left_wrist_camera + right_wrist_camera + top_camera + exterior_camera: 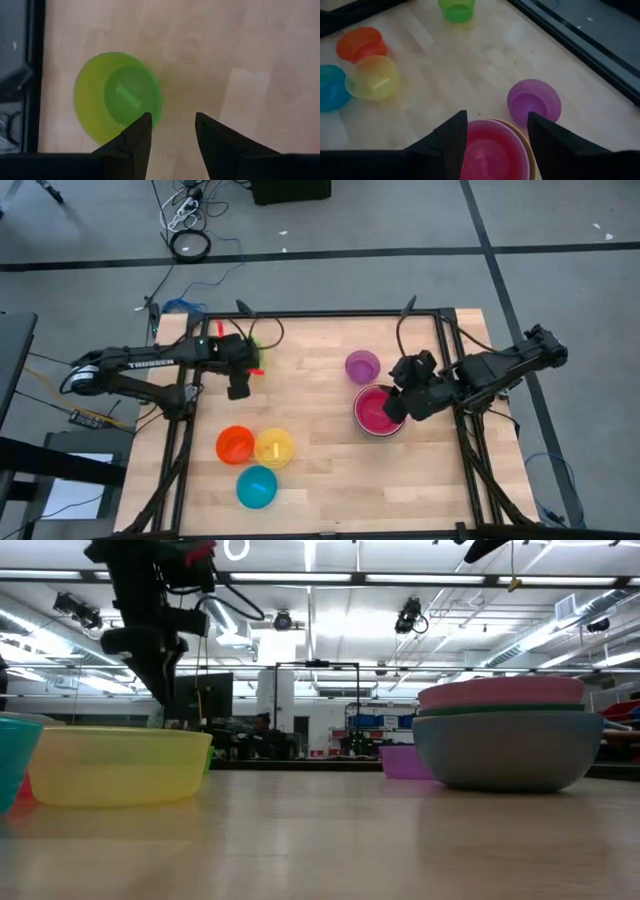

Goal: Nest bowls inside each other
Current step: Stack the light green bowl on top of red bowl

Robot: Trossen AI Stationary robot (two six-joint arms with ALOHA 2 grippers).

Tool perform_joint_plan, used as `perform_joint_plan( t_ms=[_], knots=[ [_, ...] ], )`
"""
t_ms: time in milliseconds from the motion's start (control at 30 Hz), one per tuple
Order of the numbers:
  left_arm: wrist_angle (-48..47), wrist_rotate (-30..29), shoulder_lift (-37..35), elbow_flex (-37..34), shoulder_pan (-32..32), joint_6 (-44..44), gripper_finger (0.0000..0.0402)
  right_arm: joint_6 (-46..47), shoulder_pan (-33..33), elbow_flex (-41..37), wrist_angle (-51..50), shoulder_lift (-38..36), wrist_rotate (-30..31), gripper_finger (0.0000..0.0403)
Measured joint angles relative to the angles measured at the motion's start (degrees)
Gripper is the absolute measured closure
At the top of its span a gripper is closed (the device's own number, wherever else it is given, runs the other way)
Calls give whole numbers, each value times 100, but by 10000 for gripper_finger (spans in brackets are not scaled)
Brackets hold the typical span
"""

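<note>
A: Where do the bowls sit?

B: A nested stack [377,411] stands on the right half of the desk [330,480], magenta innermost; the low view shows a pink rim, a dark green one under it and a grey-blue bowl outside. The purple bowl [362,366] stands just beside it, toward the far edge, apart from the stack.

A: And the rest?

B: The orange bowl [235,445], yellow bowl [274,448] and cyan bowl [256,486] cluster near the left front, orange and yellow touching, cyan just in front of them. The green bowl [117,103] is alone by the far left edge, upright.

A: The arms?

B: The right gripper [496,131] hangs above the stack's rim, jaws spread and holding nothing; the magenta bowl shows between its fingers [451,141]. The left gripper [172,131] hovers over bare wood just beside the green bowl, jaws parted and empty.

A: Does either touch a bowl?

B: The right does not; the left is clear of it.
</note>
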Motion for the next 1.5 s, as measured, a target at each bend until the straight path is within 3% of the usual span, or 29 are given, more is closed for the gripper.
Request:
perform_joint_plan(
  t_ms=[167, 533, 967, 1400, 1500],
  knots=[
    [325, 576, 0, -138, 637, 208, 241, -40, -2, -2, -32, 186, -6, 202],
    [737, 1030, 0, -613, 1496, 614, 241, -57, -2, -4, -38, 358, -9, 202],
    [1226, 1169, 531, -689, 1546, 1239, 241, -33, -2, -4, -36, 362, -9, 201],
    [1834, 1068, 1515, -686, 1757, 1074, 241, -23, -2, -4, -32, 362, -14, 202],
    [1956, 1119, 1709, -686, 1767, 1082, 259, -24, -2, -4, -46, 362, -15, 203]
  ],
)
